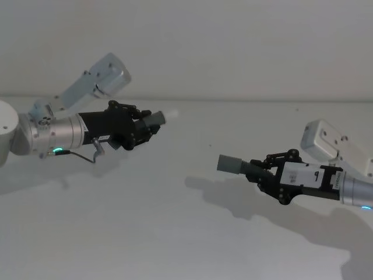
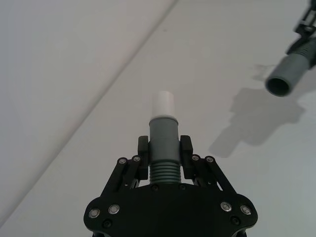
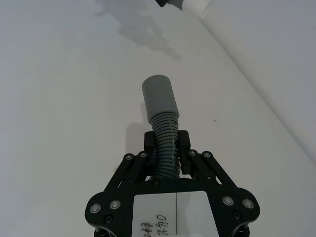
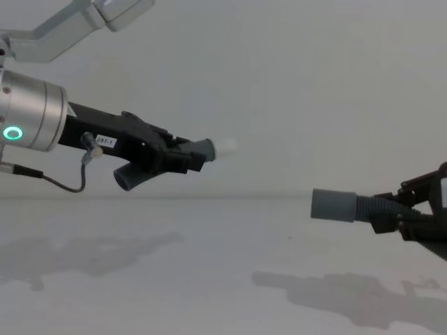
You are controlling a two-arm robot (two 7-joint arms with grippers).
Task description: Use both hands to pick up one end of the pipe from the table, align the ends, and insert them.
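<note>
My left gripper (image 1: pixel 149 125) is shut on one pipe piece (image 1: pixel 156 119), held in the air above the table (image 1: pixel 175 233). Its white stub end (image 1: pixel 171 115) points toward the right. In the left wrist view the fingers (image 2: pixel 143 148) clamp the grey cuff below the white tip (image 2: pixel 162 102). Lower and to the right, my right gripper (image 1: pixel 263 172) is shut on the other pipe piece, whose wide grey sleeve (image 1: pixel 229 164) points left. The right wrist view shows the sleeve (image 3: pixel 160 98) ahead of the gripper (image 3: pixel 167 144). In the chest view a wide gap separates the tip (image 4: pixel 227 146) from the sleeve (image 4: pixel 334 204).
The table is plain white-grey and meets a plain wall along a seam (image 1: pixel 233 99) behind the arms. Shadows of both arms (image 1: pixel 233 198) lie on the surface beneath them. A thin cable (image 1: pixel 87 156) hangs under the left arm.
</note>
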